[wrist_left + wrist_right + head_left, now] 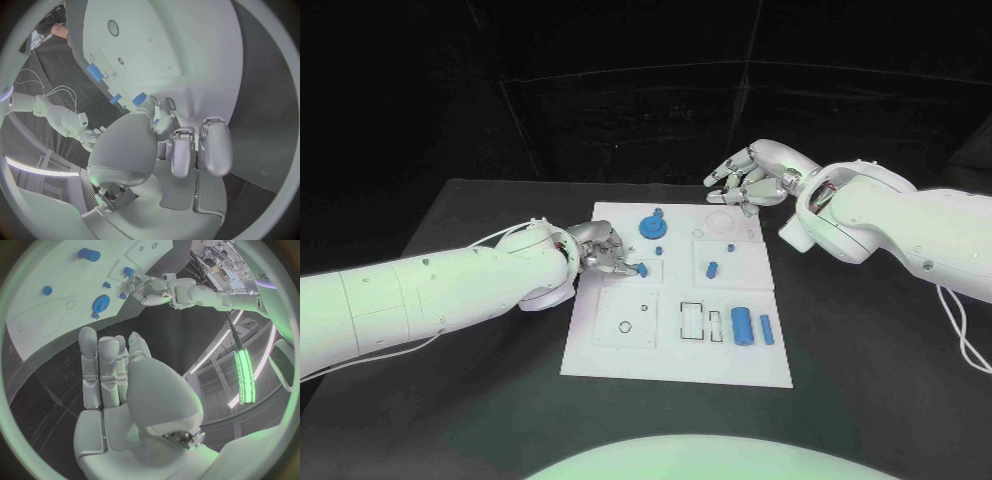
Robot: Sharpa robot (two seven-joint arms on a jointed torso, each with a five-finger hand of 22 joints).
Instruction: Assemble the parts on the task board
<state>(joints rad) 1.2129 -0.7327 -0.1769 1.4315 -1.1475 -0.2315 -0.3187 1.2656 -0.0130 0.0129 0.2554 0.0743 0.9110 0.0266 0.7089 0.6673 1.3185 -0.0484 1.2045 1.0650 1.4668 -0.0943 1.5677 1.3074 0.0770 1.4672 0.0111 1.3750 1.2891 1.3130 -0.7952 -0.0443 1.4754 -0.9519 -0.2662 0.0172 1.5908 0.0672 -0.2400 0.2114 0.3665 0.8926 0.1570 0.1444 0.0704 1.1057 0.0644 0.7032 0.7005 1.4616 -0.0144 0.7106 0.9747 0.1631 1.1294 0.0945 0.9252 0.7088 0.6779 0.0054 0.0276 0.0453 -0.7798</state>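
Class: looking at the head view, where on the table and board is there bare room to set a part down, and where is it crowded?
Free: the black table right of the board, and the board's near strip below the cylinders. Crowded: the board's left edge, where the left hand pinches a small blue part, and the far corner under the right hand.

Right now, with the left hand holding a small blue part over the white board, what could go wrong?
1. The left hand pinches the small blue part only at its fingertips, so it may slip or tilt when pressed into the white task board.
2. The blue gear-shaped part lies close by; the fingers could nudge it.
3. The right hand hovers near the board's far edge and may bump it.
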